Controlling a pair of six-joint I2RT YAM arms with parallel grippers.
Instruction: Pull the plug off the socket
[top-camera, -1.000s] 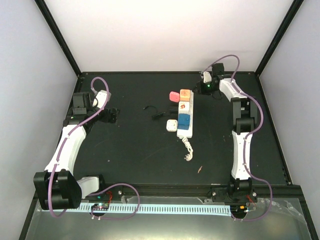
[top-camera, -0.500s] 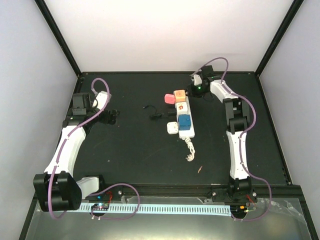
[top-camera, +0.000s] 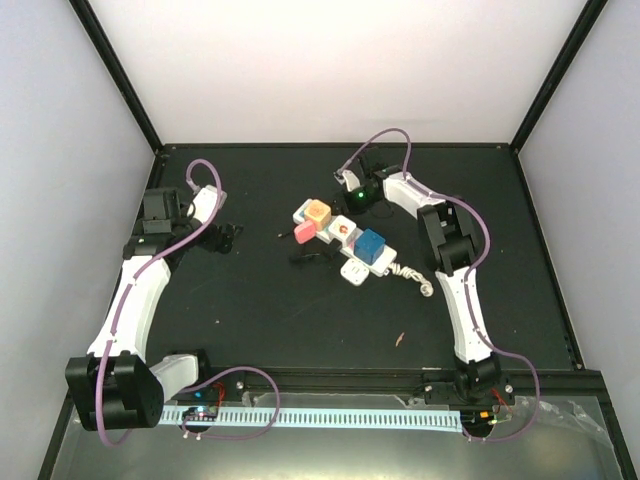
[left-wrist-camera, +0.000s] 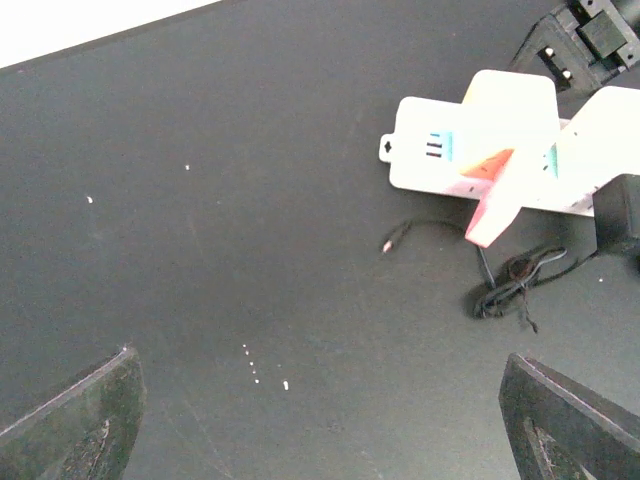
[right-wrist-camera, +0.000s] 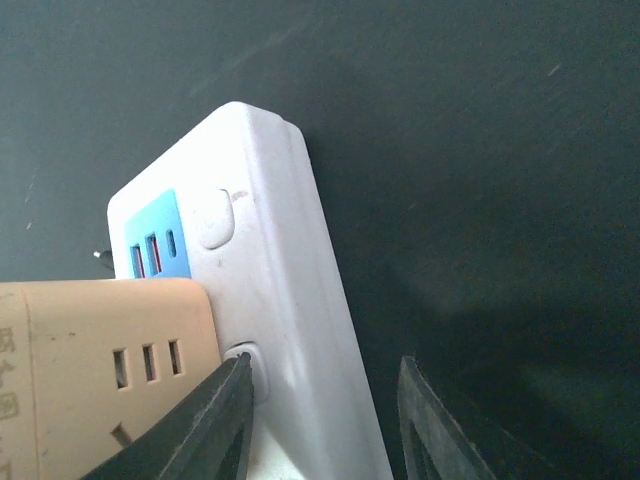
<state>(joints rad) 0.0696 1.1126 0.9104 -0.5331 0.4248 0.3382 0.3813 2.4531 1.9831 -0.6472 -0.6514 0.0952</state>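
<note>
Lying diagonally mid-table, the socket (top-camera: 345, 238) has the right gripper (right-wrist-camera: 322, 368) open at its long side; the left gripper (left-wrist-camera: 318, 362) is held wide open, so socket and plug (right-wrist-camera: 100, 390) may be dragged together

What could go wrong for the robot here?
The right claw straddles an edge of the power strip, not the peach adapter, so pulling may just drag the whole strip. The left claw hangs open, away from it, so nothing pins it down. The black cable beside it could snag.
</note>
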